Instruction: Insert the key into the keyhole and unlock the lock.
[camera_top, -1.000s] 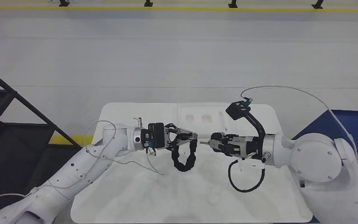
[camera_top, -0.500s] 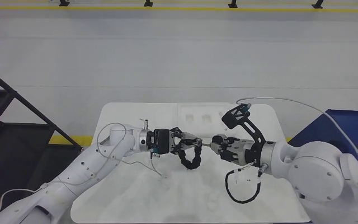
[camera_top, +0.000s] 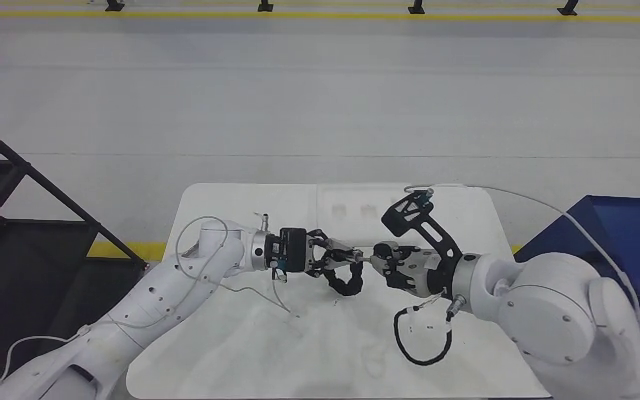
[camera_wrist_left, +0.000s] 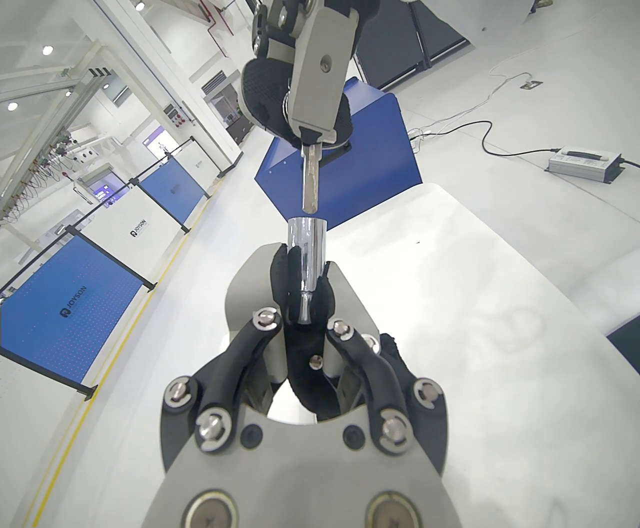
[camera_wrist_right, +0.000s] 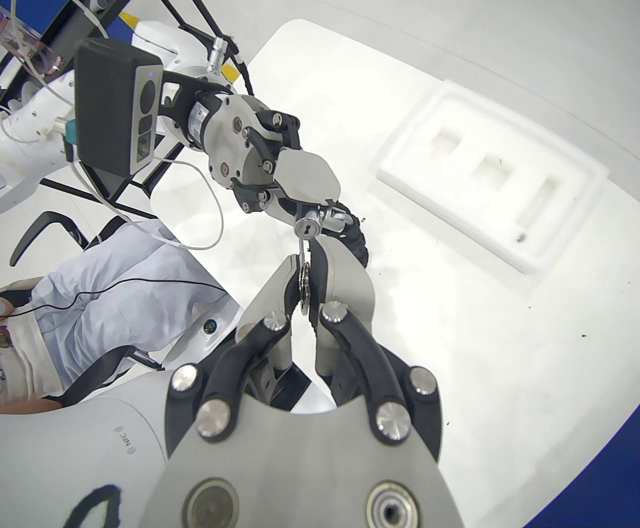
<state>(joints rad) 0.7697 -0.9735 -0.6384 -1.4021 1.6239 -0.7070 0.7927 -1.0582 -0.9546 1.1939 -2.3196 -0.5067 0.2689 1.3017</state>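
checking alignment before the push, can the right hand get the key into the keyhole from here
Probably yes: the key, held in the right hand, roughly lines up with the keyhole, nothing between them.

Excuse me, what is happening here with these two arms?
The left tool is shut on a cable lock and holds its chrome cylinder up above the white table. The right tool is shut on the key and points its blade at the keyhole. The key's tip is right at the end of the cylinder, lined up with it, but the blade is not yet inside.
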